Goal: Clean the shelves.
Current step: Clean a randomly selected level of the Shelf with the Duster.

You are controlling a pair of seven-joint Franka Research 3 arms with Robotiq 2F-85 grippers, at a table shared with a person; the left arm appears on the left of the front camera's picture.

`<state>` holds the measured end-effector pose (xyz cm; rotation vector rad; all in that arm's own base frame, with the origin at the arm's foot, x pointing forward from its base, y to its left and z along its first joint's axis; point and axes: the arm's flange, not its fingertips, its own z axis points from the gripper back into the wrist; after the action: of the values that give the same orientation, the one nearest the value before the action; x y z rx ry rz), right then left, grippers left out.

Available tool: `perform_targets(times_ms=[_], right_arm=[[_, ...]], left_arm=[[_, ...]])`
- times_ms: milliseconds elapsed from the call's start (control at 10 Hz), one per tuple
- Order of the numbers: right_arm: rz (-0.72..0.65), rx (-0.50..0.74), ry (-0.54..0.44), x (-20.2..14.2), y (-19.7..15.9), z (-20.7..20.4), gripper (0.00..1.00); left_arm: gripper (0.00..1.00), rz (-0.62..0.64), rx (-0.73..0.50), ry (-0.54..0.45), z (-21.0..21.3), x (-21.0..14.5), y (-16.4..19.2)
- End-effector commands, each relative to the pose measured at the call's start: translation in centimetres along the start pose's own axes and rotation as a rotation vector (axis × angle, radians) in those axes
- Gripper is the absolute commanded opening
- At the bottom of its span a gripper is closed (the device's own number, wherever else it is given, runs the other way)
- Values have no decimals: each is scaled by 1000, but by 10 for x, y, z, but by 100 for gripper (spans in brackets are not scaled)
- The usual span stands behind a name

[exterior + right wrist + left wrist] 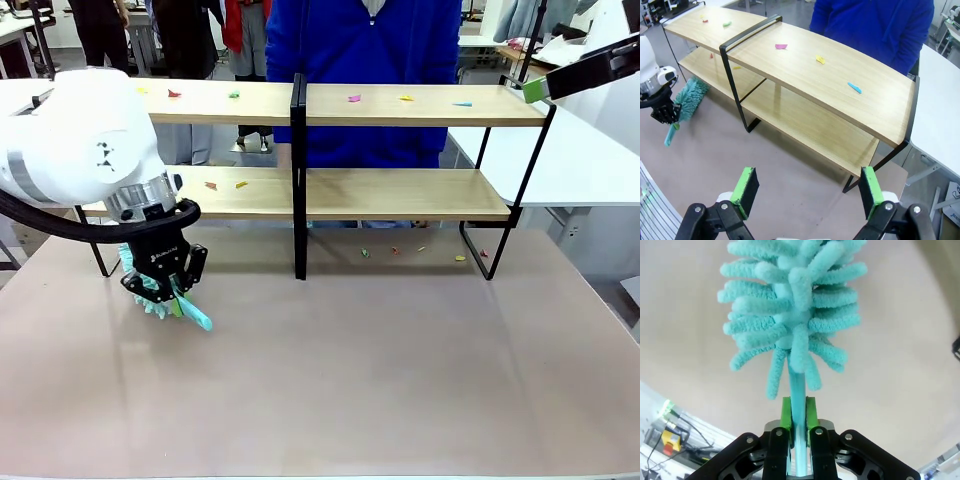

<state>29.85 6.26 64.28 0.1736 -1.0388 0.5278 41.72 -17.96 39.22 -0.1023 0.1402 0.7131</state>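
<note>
As seen from the front, left gripper (165,285) low over the left part of the table (350,380), just before the left end of the shelves (400,192), pointing down. Closed on the thin handle of a teal duster (795,315), both green pads (786,412) pressed flat to the sides of the handle. Fluffy head of the duster beyond the fingertips, toward the far side. Free end of the handle sticking out toward the near right. Head near the left leg of the rack; touching the table or not, cannot tell.

High at the far right, right gripper (810,187), above the right end of the upper board. Jaws standing wide apart, nothing between them, nothing held.

Across the far half of the table, from left to right, the shelves: two long light-wood boards in a thin black frame, with a black post in the middle. Small coloured paper scraps (354,98) scattered on the upper board, both left and right of the post. Two more on the lower board at the left, some also on the table under the right half. Behind the rack, at the far side, a person (365,50) in a blue top, standing close to it.
</note>
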Motion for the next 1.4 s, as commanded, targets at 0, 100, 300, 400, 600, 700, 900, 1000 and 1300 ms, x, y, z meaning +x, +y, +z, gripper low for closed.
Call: perform_targets(times_ms=[0, 100, 300, 400, 600, 700, 900, 1000, 1300], right_arm=[[-8, 6, -2, 0, 0, 0, 100], [-8, 6, -2, 0, 0, 0, 100], [-8, 6, -2, 0, 0, 0, 100], [-8, 6, -2, 0, 0, 0, 100], [-8, 6, -2, 0, 0, 0, 100], [-8, 6, -2, 0, 0, 0, 100], [-8, 6, -2, 0, 0, 0, 100], [-8, 6, -2, 0, 0, 0, 100], [-8, 6, -2, 0, 0, 0, 100]], left_arm=[[12, 50, 17, 36, 12, -2, 13], [12, 30, 32, 69, 15, -7, 20], [12, -100, 69, 152, 21, -18, 34], [12, -168, 88, 201, 22, -20, 38], [12, -239, 95, 231, 31, -26, 57], [12, -218, 81, 219, 38, -28, 72], [12, -219, 30, 200, 49, -26, 95], [12, -244, 30, 214, 51, -25, 104], [12, -540, -139, 117, 65, -30, 117]])
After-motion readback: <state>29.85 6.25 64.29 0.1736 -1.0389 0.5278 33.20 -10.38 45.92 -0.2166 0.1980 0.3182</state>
